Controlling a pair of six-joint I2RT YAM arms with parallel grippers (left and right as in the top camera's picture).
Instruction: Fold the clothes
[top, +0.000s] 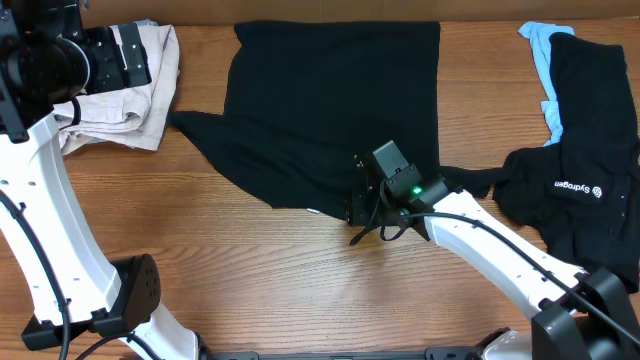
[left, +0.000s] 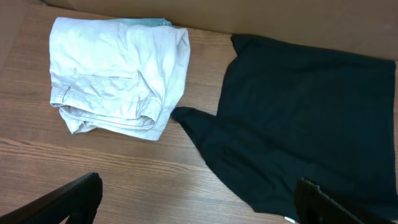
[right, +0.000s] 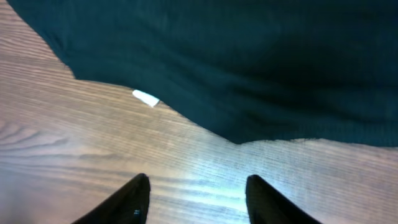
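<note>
A plain black T-shirt (top: 330, 110) lies spread flat on the wooden table, its small white neck tag (right: 145, 98) at the near hem. My right gripper (top: 355, 195) hovers at that lower edge; in the right wrist view the gripper (right: 199, 190) is open over bare wood, just short of the black fabric (right: 236, 62). A second black T-shirt with white logo text (top: 585, 180) lies bunched at the right, over a light-blue piece (top: 545, 60). My left gripper (top: 128, 55) sits far left, wide open (left: 199, 199), holding nothing, with the shirt's sleeve (left: 205, 130) ahead.
A pale beige folded garment (top: 125, 95) lies at the back left under the left arm, and it also shows in the left wrist view as the beige garment (left: 118, 81). Bare wood (top: 260, 270) runs along the front of the table. A brown wall bounds the far edge.
</note>
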